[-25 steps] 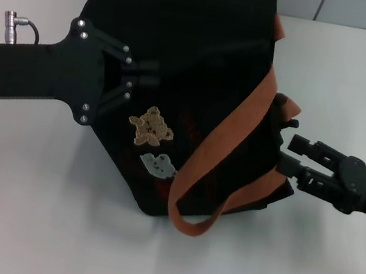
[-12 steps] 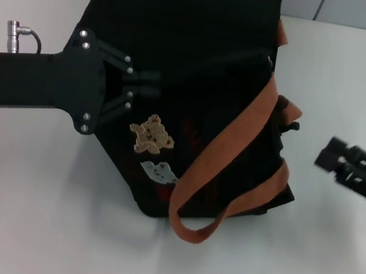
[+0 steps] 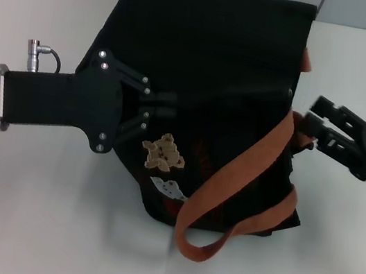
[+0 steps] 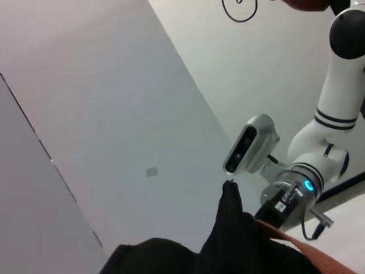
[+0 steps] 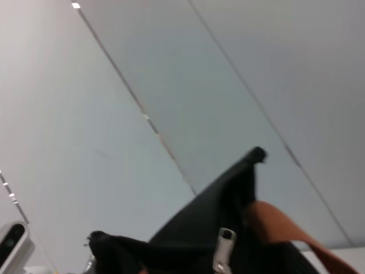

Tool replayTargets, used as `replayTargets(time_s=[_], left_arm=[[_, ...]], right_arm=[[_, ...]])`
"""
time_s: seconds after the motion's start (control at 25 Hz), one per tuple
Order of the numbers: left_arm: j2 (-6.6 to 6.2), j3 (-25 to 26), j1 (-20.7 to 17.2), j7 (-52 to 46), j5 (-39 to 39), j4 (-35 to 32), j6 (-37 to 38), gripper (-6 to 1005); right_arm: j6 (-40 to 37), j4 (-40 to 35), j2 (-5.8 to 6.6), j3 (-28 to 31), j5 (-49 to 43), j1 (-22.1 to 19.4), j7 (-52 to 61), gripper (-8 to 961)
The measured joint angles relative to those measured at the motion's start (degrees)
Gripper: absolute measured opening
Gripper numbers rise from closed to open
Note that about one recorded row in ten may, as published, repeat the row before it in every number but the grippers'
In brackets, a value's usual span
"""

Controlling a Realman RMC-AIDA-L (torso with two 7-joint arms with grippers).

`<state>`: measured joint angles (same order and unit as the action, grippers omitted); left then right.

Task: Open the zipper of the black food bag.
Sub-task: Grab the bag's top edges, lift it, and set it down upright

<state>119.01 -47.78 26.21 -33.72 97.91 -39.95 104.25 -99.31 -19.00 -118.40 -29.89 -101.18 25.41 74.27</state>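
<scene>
Black food bag [image 3: 210, 99] lay on white table [image 3: 28, 223], mid-view. Left tool [image 3: 163, 106] closed on bag's side fabric, bracing it. Right tool [image 3: 308, 123] at bag's right edge beside orange strap [image 3: 248, 169] — fingers open. Risk: right tool catches strap instead of pull, bag drags. Right wrist view alone showed silver pull tab [image 5: 224, 248] on zipper [image 5: 228, 208] — head view did not
</scene>
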Motion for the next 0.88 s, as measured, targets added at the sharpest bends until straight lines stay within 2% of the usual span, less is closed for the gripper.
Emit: replayTargets(time_s=[0.12,0.44,0.68,0.88], left_arm=[[0.0,0.0,-0.1,1.4,-0.6,0.8,0.0,70],[-0.04,0.0,-0.2,4.7,-0.8,4.0,-1.6,70],[0.02,0.0,0.1,5.8,-0.6,4.7,-1.7,70],[0.02,0.0,0.0,6.2,-1.0,4.7,-1.4,70]], right_arm=[[-0.4,0.0,-0.54,0.0,0.0,1.2,-1.0,791],[-2.3,1.2,-0.87,-0.3,2.4,3.2,-1.7,785],[-1.5,2.9,-0.96,-0.4,2.6,5.2,-2.5,568],[1.5,4.7,-1.05,-0.6,2.2,6.0,-3.9,508]])
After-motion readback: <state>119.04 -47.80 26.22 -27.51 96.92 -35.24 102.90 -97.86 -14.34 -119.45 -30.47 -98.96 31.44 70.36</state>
